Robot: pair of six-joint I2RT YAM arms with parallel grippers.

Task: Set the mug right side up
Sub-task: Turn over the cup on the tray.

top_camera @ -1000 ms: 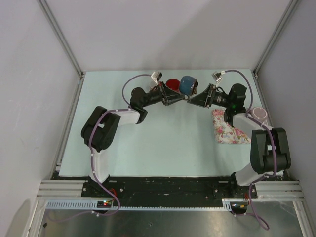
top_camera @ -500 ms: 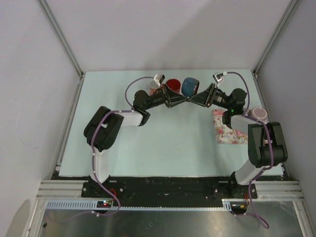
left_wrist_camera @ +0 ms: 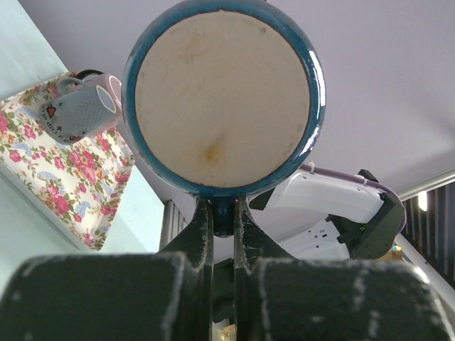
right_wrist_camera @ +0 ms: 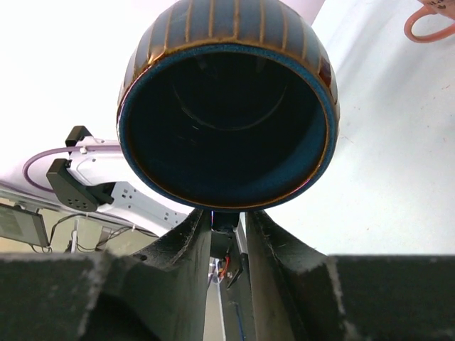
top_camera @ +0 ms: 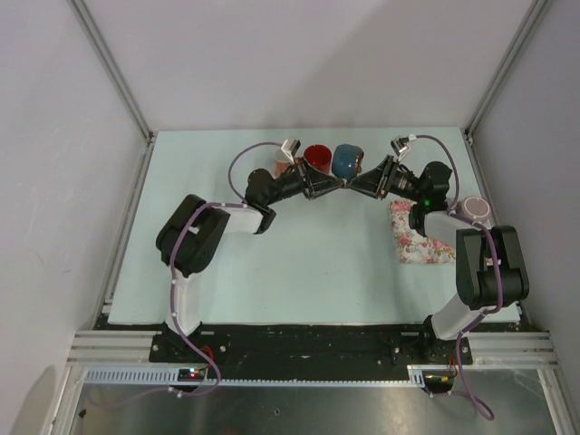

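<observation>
The blue mug (top_camera: 347, 161) hangs on its side above the back middle of the table, handle downward. Its pale unglazed base (left_wrist_camera: 224, 96) faces the left wrist camera and its dark mouth (right_wrist_camera: 227, 121) faces the right wrist camera. My left gripper (left_wrist_camera: 222, 209) comes from the left (top_camera: 336, 184) and is shut on the mug's handle. From the right, my right gripper (right_wrist_camera: 227, 217) straddles the same handle (top_camera: 354, 185). Its jaws are narrow, with a thin gap still showing beside the handle.
A red mug (top_camera: 316, 156) and a pink mug (top_camera: 284, 161) stand just left of the held mug. A floral cloth (top_camera: 419, 237) lies at the right with a pale mug (top_camera: 474, 210) beside it. The left wrist view shows a grey dotted mug (left_wrist_camera: 78, 114) on that cloth.
The right gripper has stayed about where it was and its jaws have narrowed around the handle. The left gripper keeps its hold, and the mug has shifted slightly.
</observation>
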